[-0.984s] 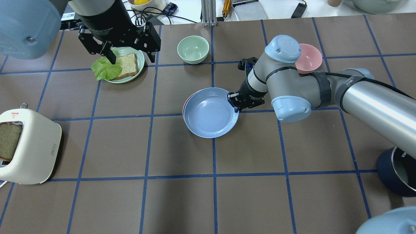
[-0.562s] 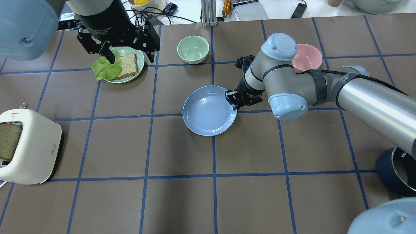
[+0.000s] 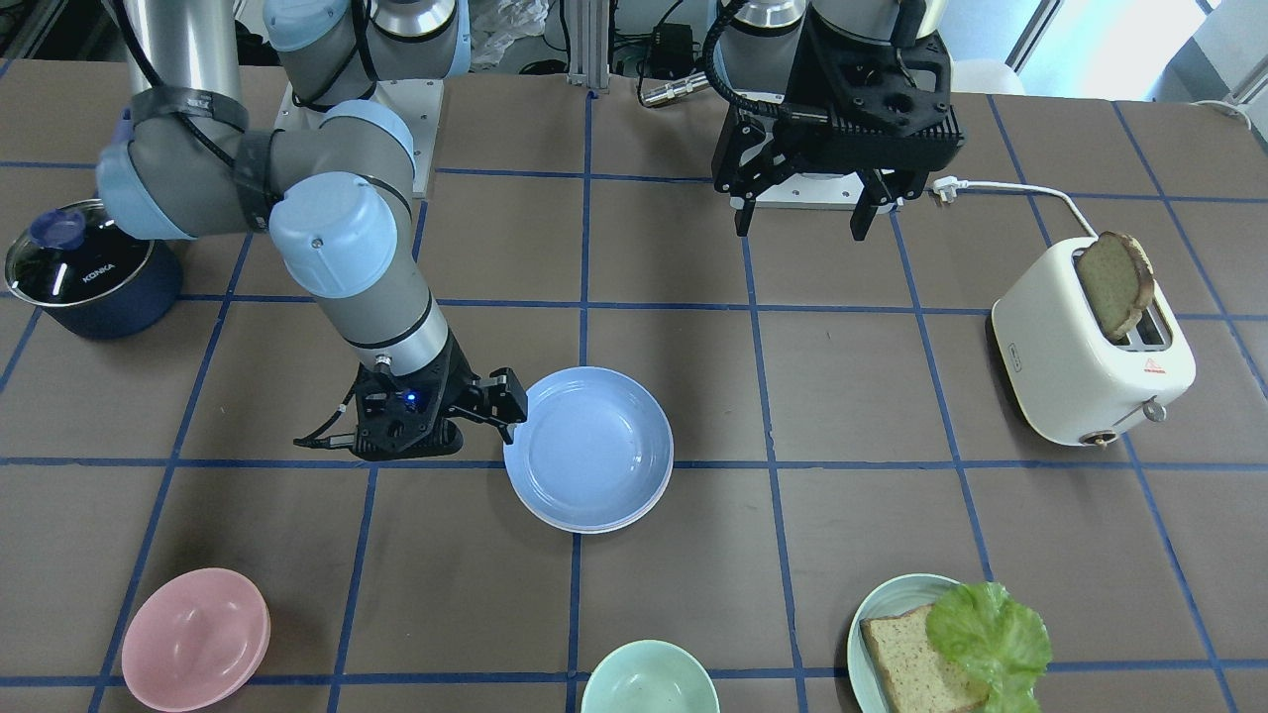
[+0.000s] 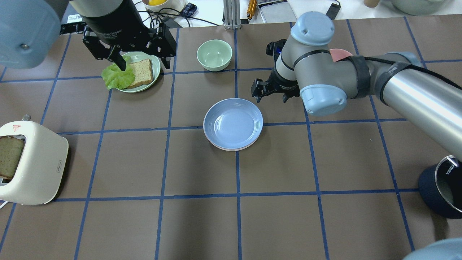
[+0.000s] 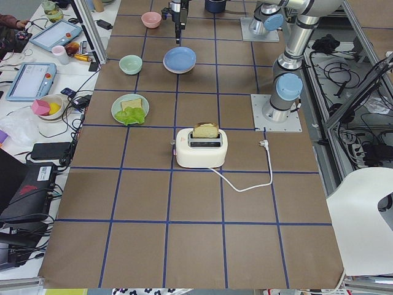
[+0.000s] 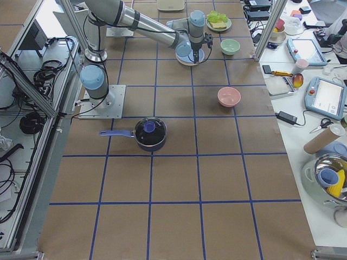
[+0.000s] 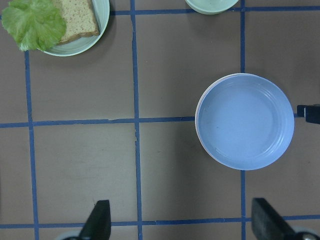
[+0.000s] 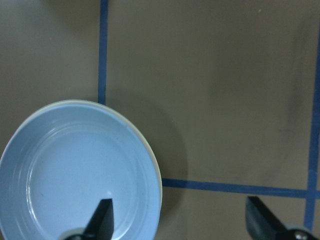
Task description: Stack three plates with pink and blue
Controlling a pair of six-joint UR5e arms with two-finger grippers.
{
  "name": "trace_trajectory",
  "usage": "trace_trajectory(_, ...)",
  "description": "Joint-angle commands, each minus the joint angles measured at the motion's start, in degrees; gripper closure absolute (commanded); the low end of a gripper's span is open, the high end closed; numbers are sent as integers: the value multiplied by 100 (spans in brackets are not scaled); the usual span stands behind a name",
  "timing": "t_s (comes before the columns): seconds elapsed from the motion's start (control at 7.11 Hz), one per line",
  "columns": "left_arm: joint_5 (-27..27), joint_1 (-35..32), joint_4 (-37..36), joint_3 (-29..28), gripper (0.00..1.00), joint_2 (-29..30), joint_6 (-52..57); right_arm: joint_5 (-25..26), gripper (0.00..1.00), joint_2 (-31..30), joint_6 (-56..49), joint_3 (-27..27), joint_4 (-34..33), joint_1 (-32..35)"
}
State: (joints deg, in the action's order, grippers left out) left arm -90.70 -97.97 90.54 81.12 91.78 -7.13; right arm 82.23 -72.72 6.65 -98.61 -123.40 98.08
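R gripper [image 4: 271,93] hangs empty, jaws spread wide, nothing btw them. The stack sits just below it and to its inner side, toward the L arm. Blue plate [image 4: 232,122] is on top, right way up. A thin pink plate [image 4: 231,149] edge peeks out under the near rim. In the R wrist view a cream plate [image 8: 159,175] rim shows along the blue one's edge. All 3 are nested and nearly flush, on a grid crossing of the table [image 4: 325,162]. In that wrist view one finger [image 8: 102,217] hangs over the blue plate and the other is out over bare table. Gripper looks raised off the rim, not touching.

L gripper [image 3: 800,226] is up high, also spread wide and empty. From it the stack lies well off toward the R arm. Green plate [image 4: 153,74] w/ bread [image 4: 140,72] and lettuce [image 4: 115,77] is on the table below it, on the far side from the robot.

Green bowl [image 4: 214,54] stands btw the two grippers, further from the robot than both. Pink bowl [image 3: 195,639] is past the R gripper, partly hidden behind the R arm from overhead. Toaster [image 3: 1090,366] w/ a slice sticking up is on the L gripper's outer side. Dark pot [image 3: 94,272] is on the R arm's outer side, nearer the robot than the R gripper.
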Motion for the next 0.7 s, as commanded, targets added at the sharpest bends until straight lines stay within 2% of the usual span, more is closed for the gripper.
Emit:
trace_trajectory(0.0, -9, -3, -1, -17, 0, -20, -8, 537, 0, -382, -67, 1066, 1705, -79)
trace_trajectory(0.28, 0, -3, -27, 9, 0, 138, 97, 1081, 0, -540, -59, 2139, 3647, -123)
trace_trajectory(0.42, -18, 6, -167, 61, 0, 138, 263, 1659, 0, -628, -15, 2275, 4283, -193)
trace_trajectory(0.56, -18, 6, -177, 70, 0, 86, 369, 1786, 0, -847, -23, 2267, 4551, -454)
